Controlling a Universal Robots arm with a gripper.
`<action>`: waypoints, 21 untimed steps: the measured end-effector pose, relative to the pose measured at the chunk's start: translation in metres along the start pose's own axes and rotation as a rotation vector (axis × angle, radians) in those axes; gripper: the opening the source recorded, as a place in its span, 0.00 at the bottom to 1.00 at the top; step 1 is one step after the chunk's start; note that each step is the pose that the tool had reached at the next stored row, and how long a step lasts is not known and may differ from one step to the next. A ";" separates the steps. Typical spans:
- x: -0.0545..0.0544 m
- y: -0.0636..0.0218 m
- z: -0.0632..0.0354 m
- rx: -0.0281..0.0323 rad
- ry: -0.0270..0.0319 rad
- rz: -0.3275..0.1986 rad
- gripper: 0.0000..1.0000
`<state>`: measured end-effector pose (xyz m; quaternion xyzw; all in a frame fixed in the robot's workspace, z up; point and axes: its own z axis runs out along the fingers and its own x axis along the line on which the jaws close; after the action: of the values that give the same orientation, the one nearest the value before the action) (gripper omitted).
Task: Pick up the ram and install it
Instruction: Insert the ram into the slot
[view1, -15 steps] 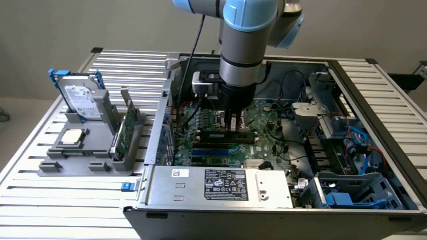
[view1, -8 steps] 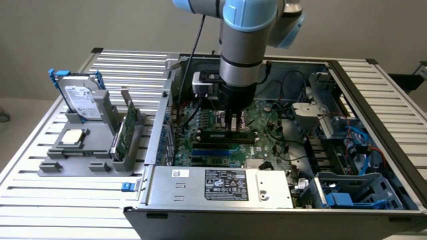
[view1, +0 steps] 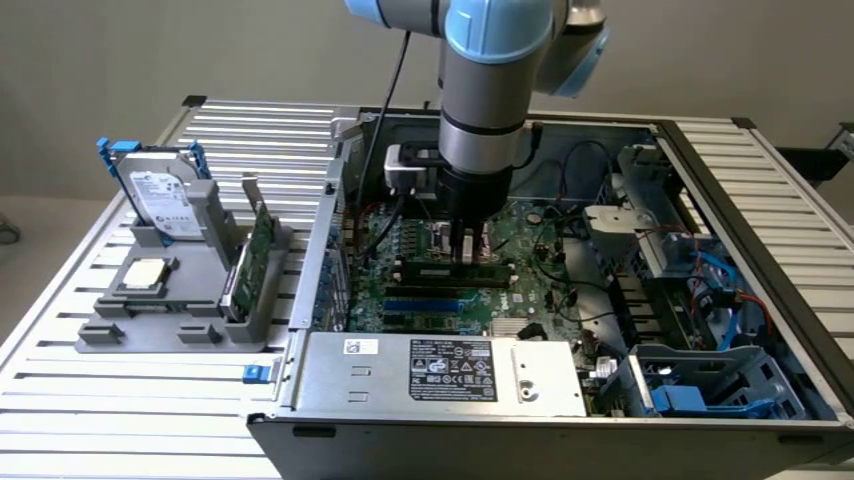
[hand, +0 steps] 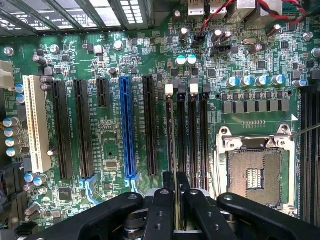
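Note:
The ram (view1: 434, 268) is a long, narrow stick standing on edge over the memory slots of the motherboard (view1: 534, 290) inside the open computer case. My gripper (view1: 467, 256) reaches straight down onto its middle and is shut on it. In the wrist view the fingers (hand: 162, 210) sit close together with the ram's thin green edge (hand: 176, 217) between them, in line with one of the black memory slots (hand: 192, 135). Whether the stick is pressed home in the slot I cannot tell.
A grey holder (view1: 160, 330) on the exterior view's left carries a hard drive with blue rails (view1: 167, 200), a green expansion card (view1: 254, 262) and a processor (view1: 144, 275). The power supply (view1: 441, 370) lies in front. The processor socket (hand: 255, 175) sits beside the slots; cables and a drive cage (view1: 694, 300) crowd the right.

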<state>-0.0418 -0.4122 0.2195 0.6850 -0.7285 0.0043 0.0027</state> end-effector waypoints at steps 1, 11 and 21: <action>0.000 0.0000 0.0002 0.0005 0.0005 0.000 0.15; 0.000 0.0005 0.0028 0.0038 0.0018 0.000 0.15; 0.000 0.0006 -0.0076 0.0035 0.0015 0.000 0.40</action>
<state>-0.0424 -0.4122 0.2271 0.6850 -0.7285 0.0061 0.0021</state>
